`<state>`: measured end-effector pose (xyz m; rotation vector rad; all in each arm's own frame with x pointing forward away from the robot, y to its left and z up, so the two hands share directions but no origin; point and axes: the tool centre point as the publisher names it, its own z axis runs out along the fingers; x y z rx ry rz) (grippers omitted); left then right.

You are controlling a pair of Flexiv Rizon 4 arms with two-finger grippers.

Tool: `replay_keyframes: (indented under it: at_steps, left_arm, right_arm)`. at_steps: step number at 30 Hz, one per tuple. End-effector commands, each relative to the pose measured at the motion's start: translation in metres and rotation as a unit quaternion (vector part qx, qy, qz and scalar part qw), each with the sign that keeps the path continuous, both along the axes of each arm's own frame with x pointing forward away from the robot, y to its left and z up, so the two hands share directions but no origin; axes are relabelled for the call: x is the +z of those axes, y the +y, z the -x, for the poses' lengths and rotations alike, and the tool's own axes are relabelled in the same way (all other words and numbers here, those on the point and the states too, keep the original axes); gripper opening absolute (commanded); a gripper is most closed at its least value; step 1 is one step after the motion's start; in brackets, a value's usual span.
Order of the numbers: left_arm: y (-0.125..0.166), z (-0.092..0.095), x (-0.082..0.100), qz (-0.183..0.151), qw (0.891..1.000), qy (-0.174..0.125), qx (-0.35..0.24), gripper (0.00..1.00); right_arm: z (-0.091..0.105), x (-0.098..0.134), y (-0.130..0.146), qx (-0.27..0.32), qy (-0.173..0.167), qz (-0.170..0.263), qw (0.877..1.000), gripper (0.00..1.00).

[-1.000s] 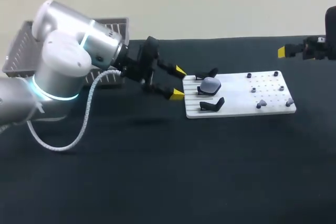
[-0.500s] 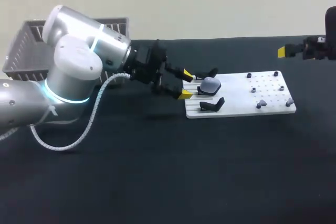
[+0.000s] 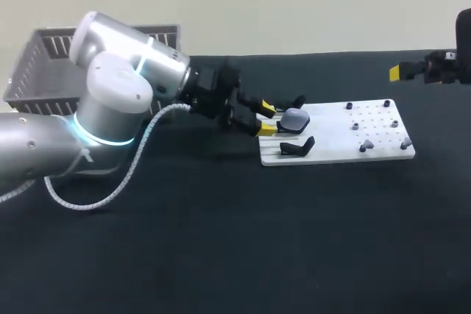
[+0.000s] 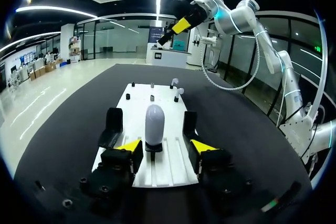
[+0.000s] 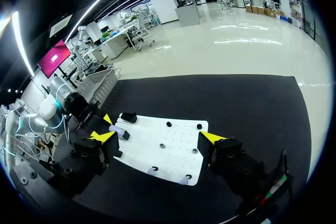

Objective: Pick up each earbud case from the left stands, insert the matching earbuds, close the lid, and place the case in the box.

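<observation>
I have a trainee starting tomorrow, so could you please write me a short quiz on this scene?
1. True or false: the left gripper is shut on the rounded grey earbud case.
2. How many of the black stands on the white plastic board hold a case? A) none B) one C) two
3. Fill in: the grey mesh basket stands on the robot's ___ side.
Key: 1 false, it is open; 2 B; 3 left.

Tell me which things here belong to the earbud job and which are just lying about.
Job: earbud case, earbuds, box, left gripper, black stands, board pegs.
Lying about: nothing.
</observation>
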<state>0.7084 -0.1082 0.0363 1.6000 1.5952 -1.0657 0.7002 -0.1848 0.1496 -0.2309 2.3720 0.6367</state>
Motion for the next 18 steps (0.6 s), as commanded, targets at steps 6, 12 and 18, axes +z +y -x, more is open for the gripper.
replay_keyframes:
  at_steps: [6,12,18]
  left_arm:
    - [-0.008,-0.007,-0.001,0.002,1.0,-0.004,-0.005,0.51]
    - [-0.012,-0.01,-0.003,0.004,1.0,-0.005,-0.009,0.49]
    - [-0.015,-0.012,-0.004,0.007,1.0,-0.004,-0.013,0.49]
  right_arm:
    - [0.001,0.0,0.0,0.0,0.0,0.001,1.0,1.0]
    - [0.001,0.0,0.0,0.0,0.0,0.001,1.0,1.0]
    - [0.001,0.0,0.0,0.0,0.0,0.001,1.0,1.0]
